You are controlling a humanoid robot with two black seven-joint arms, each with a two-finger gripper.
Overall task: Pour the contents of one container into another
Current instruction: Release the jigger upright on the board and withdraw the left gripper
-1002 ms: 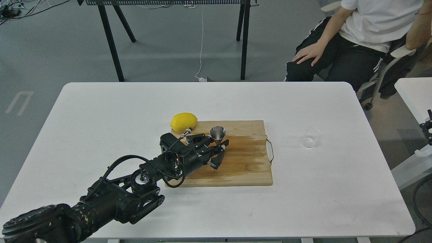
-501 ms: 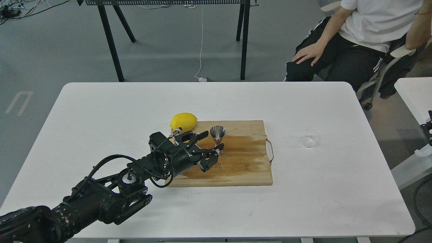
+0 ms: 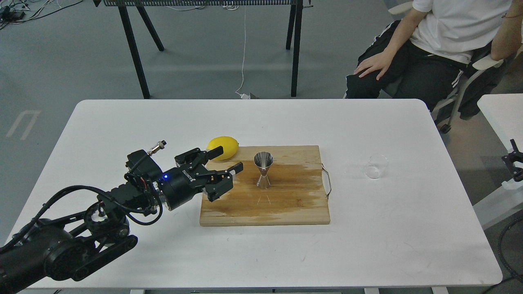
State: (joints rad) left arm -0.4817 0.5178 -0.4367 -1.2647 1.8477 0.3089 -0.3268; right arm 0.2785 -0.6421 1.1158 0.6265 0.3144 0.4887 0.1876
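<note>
The steel jigger (image 3: 263, 170) stands upright on the wooden board (image 3: 294, 204), near its back middle. My left gripper (image 3: 230, 158) is open and holds nothing; it hovers over the board's left end, a short way left of the jigger and apart from it. The clear glass cup (image 3: 376, 166) rests on the white table to the right of the board, far from my left gripper. At the right edge a small black part of my right gripper (image 3: 514, 160) shows, too little to read its fingers.
A yellow lemon (image 3: 225, 145) lies at the board's back left corner, just behind my upper finger. The board has a wire handle (image 3: 327, 181) on its right end. A seated person (image 3: 429, 53) is beyond the table's far right corner.
My left gripper has drawn back to the left, away from the jigger, staying open. The jigger stays upright where it was. The black part at the right edge shifted slightly.
</note>
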